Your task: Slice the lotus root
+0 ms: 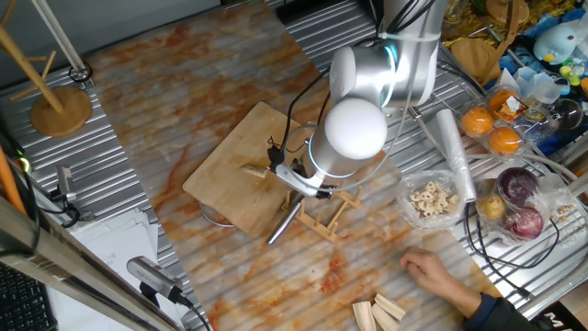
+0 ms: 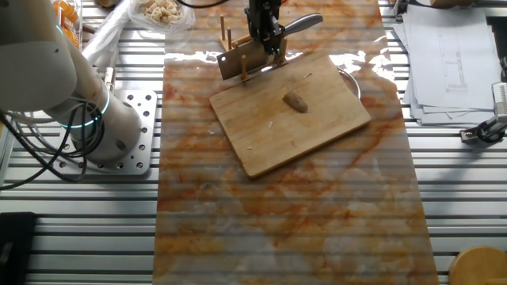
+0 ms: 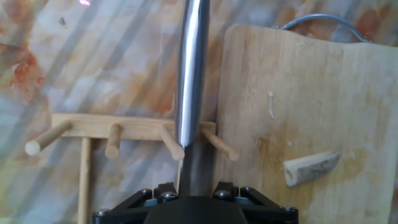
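Currently, a knife (image 3: 190, 74) with a shiny metal handle is held clenched in the gripper (image 3: 188, 186), seated among the pegs of a wooden rack (image 3: 118, 134) just beside the edge of the cutting board (image 2: 289, 111). The lotus root (image 2: 296, 101), a small tan chunk, is seen lying alone on the board, apart from the knife and rack; in the hand view it lies to the right of the handle. The board rests on the orange-streaked worktop (image 2: 301, 214). A person's hand (image 1: 434, 272) is laid on the worktop near pale wooden blocks (image 1: 378, 314). A clear bag of holed slices (image 1: 432, 199) sits near the arm.
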`<control>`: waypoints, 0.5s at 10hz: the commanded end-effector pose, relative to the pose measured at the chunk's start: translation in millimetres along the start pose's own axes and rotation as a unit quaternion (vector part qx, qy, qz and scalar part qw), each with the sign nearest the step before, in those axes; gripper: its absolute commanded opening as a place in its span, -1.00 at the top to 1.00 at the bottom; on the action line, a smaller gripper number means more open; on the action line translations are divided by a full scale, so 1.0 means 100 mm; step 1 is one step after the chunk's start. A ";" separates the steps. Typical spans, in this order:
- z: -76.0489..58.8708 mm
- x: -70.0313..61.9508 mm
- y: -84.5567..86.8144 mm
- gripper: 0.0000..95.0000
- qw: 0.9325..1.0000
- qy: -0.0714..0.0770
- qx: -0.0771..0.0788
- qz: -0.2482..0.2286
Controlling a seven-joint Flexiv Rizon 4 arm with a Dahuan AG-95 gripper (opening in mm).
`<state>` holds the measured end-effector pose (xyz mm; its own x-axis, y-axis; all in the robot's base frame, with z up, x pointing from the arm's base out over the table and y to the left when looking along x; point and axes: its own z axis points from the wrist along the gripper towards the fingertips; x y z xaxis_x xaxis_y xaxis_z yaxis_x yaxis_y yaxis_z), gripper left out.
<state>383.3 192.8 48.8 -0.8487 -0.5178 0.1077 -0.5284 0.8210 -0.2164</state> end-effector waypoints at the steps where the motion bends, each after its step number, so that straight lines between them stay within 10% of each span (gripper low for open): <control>1: 0.02 0.01 0.00 0.20 1.000 -0.005 0.001 0.000; 2: 0.03 0.01 0.00 0.20 1.000 -0.005 0.001 0.000; 3: 0.06 0.01 0.00 0.60 1.000 -0.007 0.001 0.001; 5: 0.10 0.01 0.00 0.60 1.000 -0.011 -0.001 0.005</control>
<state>384.6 192.2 38.1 -0.8532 -0.5155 0.0796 -0.5197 0.8269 -0.2147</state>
